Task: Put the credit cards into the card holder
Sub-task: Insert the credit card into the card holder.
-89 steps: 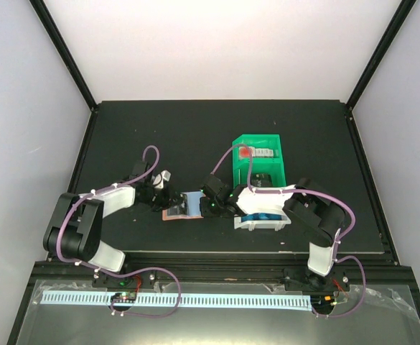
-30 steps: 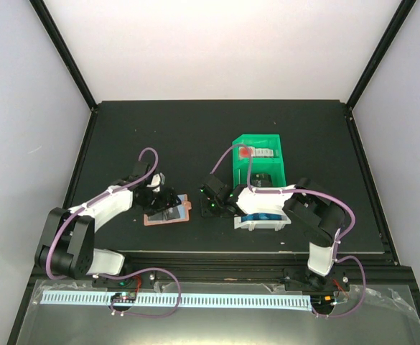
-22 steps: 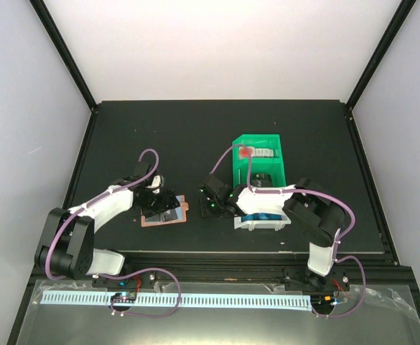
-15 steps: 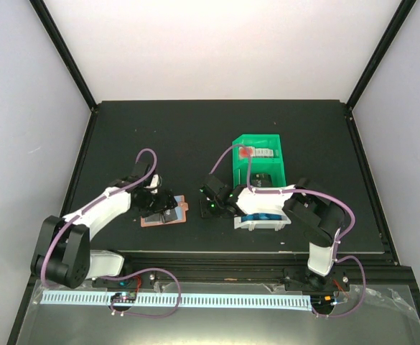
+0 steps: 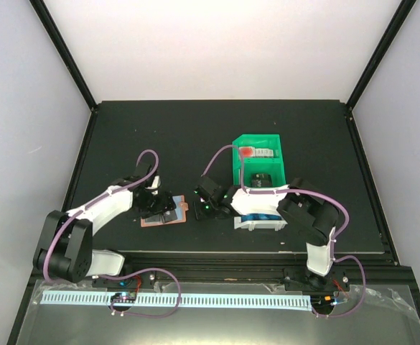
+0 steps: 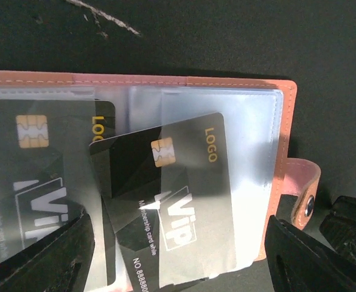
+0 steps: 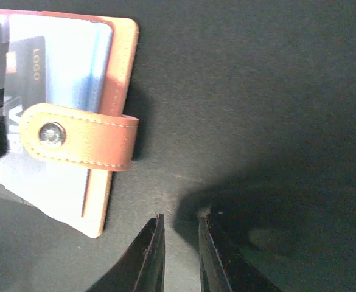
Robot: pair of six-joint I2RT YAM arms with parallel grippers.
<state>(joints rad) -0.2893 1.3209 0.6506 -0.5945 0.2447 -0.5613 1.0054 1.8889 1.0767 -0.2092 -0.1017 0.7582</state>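
The salmon-pink card holder point(image 5: 151, 221) lies open on the black table, its snap tab point(image 7: 80, 143) pointing right. One black VIP credit card point(image 6: 171, 201) sits askew, partly under a clear pocket point(image 6: 251, 152). Another black card point(image 6: 38, 176) is in the pocket to its left. My left gripper point(image 5: 159, 208) hovers low over the holder, open, its fingers point(image 6: 38, 255) wide on either side of the askew card point(image 7: 19, 79). My right gripper point(image 7: 181, 255) is just right of the holder point(image 7: 114, 91) above bare table, fingers a narrow gap apart with nothing between. More blue cards point(image 5: 263, 215) lie in the white bin.
A green bin point(image 5: 258, 159) with small items stands behind the right arm. The white bin point(image 5: 247, 225) sits in front of it under the right forearm. The table's front edge point(image 5: 217, 251) runs close below the holder.
The right gripper has slid left toward the holder's snap tab. Over three seconds the holder has shifted left and nearer. The left gripper has opened over it.
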